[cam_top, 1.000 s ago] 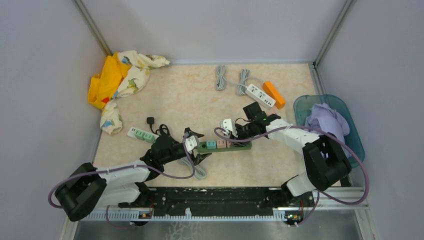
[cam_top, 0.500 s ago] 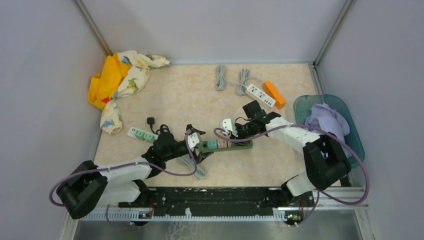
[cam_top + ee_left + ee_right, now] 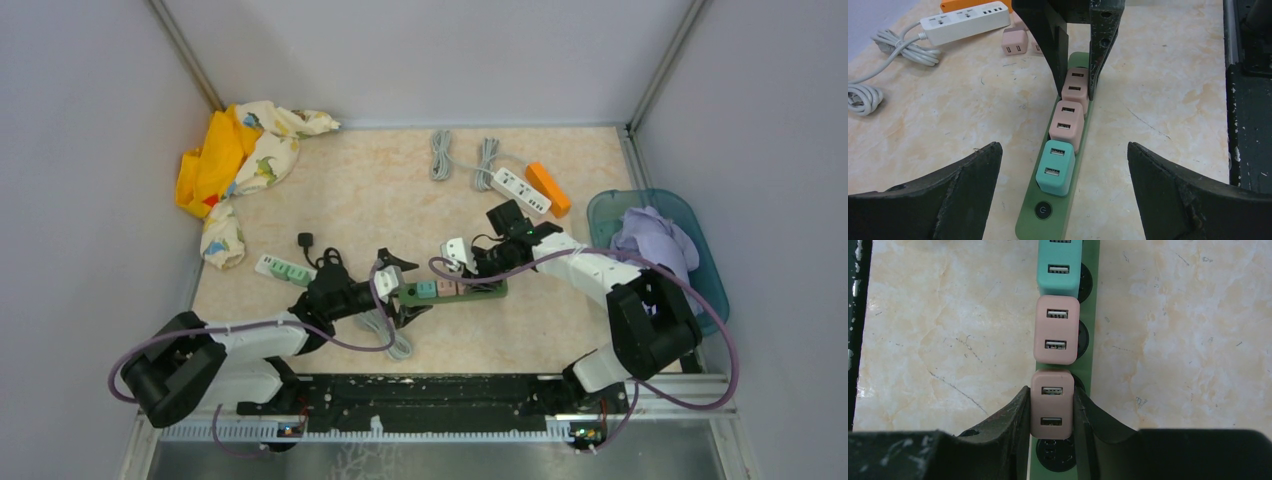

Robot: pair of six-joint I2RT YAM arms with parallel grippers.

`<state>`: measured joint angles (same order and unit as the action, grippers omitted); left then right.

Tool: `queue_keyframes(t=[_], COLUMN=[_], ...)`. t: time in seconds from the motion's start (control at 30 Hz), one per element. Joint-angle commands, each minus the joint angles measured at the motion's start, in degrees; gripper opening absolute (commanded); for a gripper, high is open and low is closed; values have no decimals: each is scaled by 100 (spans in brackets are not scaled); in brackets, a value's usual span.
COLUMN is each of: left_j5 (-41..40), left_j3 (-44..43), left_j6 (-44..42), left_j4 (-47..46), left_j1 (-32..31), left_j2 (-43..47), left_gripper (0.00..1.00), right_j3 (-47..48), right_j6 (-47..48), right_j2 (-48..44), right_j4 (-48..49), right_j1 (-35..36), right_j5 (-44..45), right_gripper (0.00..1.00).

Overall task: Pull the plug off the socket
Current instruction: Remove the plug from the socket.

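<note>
A green power strip (image 3: 452, 291) lies mid-table with a teal plug (image 3: 1055, 167) and two pink plugs (image 3: 1066, 125) in a row. My right gripper (image 3: 1051, 396) is shut on the end pink plug (image 3: 1051, 410), one finger on each side; the plug sits over the strip (image 3: 1089, 360) beside an empty socket. The top view shows this gripper (image 3: 480, 268) at the strip's right end. My left gripper (image 3: 1063, 150) is open wide and empty, its fingers either side of the strip's switch end (image 3: 1044, 222), not touching it. It shows in the top view (image 3: 397, 290) at the left end.
A white power strip (image 3: 522, 190), an orange block (image 3: 548, 188) and coiled cables (image 3: 440, 155) lie at the back. Loose pink plugs (image 3: 1014, 42) lie beyond the strip. A small pale green strip (image 3: 283, 268) lies left. Yellow cloth (image 3: 235, 155) is far left; a teal bin (image 3: 700, 270) is right.
My left gripper has moved a little to the right, closer over the strip's switch end. The right gripper stays shut on the pink plug with little visible motion.
</note>
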<state>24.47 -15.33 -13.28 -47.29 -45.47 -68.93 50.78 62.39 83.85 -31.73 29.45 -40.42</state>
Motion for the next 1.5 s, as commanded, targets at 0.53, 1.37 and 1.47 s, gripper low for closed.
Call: queue_keyframes(t=[0.53,1.37,1.47], left_j5=[563,921,935], left_j3=[-205,-1487,-1428], left_j6=[-155,-403,-492], left_j4=[-458,948,958], left_j1=[90,223,232], left_j2=[-537,-1852,-1890], left_gripper=[99,65,64], right_j3=[343,362,359], right_j6=[168,117,115], right_j2=[17,-1,12], right_j4=[-176,-152,-150], right_j1=[-35,-44,-54], right_j5=[-326,-308,-330], right_gripper=[0,0,0])
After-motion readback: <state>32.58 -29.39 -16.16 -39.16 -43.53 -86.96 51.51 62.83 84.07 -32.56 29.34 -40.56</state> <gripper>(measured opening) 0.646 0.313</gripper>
